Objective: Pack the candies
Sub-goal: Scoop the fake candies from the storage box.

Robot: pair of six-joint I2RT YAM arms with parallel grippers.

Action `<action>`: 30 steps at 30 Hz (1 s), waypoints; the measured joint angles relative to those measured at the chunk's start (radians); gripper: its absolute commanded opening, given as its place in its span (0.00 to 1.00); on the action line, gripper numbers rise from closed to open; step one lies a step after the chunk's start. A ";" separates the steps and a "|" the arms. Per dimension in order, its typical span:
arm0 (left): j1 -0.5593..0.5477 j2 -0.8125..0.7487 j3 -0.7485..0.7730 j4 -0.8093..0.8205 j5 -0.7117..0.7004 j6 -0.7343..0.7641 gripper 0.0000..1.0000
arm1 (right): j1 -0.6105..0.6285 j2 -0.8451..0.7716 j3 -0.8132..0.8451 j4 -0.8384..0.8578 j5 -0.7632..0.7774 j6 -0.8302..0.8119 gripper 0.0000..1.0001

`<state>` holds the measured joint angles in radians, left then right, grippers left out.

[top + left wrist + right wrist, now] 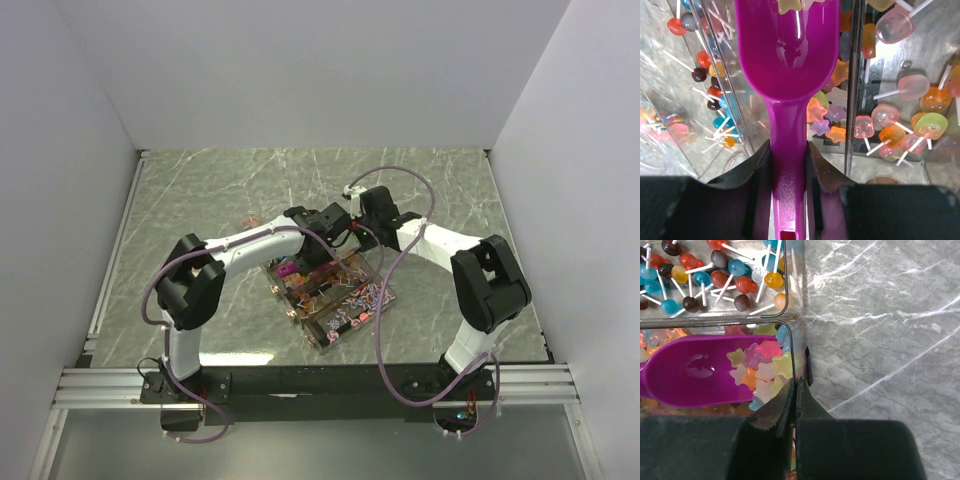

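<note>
My left gripper (789, 172) clamps the scoop (790, 60) by its handle. Star candies (762, 372) sit in the scoop's tip, above more in the box (796, 300). My right gripper (797, 390) is pinched closed at the box wall.

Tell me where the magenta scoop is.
Lower left of the right wrist view: the magenta scoop sits in the star-candy compartment of the clear box, just below the round lollipops, its handle gripped by the left pincer.
</note>
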<state>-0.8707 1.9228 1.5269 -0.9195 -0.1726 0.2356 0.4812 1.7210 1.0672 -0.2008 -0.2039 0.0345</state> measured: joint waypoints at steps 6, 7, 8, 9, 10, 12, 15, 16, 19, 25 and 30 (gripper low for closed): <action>0.000 -0.068 -0.118 0.118 0.001 -0.039 0.01 | -0.010 0.002 0.000 0.002 -0.015 0.006 0.00; 0.000 -0.077 -0.137 0.137 0.001 -0.043 0.01 | -0.011 0.002 0.000 0.002 -0.018 0.007 0.00; 0.000 -0.091 -0.159 0.160 0.001 -0.047 0.01 | -0.013 0.002 0.000 0.002 -0.021 0.007 0.00; 0.000 -0.102 -0.176 0.179 0.002 -0.051 0.01 | -0.016 0.002 -0.001 0.004 -0.023 0.008 0.00; 0.000 -0.117 -0.197 0.204 0.004 -0.056 0.01 | -0.020 0.002 -0.002 0.006 -0.027 0.009 0.01; 0.000 -0.143 -0.238 0.253 0.011 -0.064 0.01 | -0.026 0.003 -0.002 0.007 -0.031 0.010 0.01; 0.000 -0.177 -0.296 0.320 0.018 -0.073 0.01 | -0.031 0.003 -0.002 0.007 -0.034 0.009 0.01; 0.000 -0.190 -0.314 0.342 0.019 -0.074 0.01 | -0.031 0.003 -0.002 0.007 -0.034 0.008 0.01; 0.000 -0.219 -0.359 0.394 0.029 -0.076 0.01 | -0.032 0.004 -0.002 0.006 -0.034 0.001 0.02; 0.000 -0.261 -0.419 0.467 0.037 -0.084 0.01 | -0.035 0.004 -0.002 0.006 -0.034 -0.002 0.03; 0.001 -0.308 -0.477 0.527 0.045 -0.092 0.01 | -0.036 0.004 -0.002 0.006 -0.034 -0.005 0.04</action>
<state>-0.8700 1.6146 1.0500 -0.3927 -0.1276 0.1436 0.4454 1.7248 1.0653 -0.1947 -0.2382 0.0299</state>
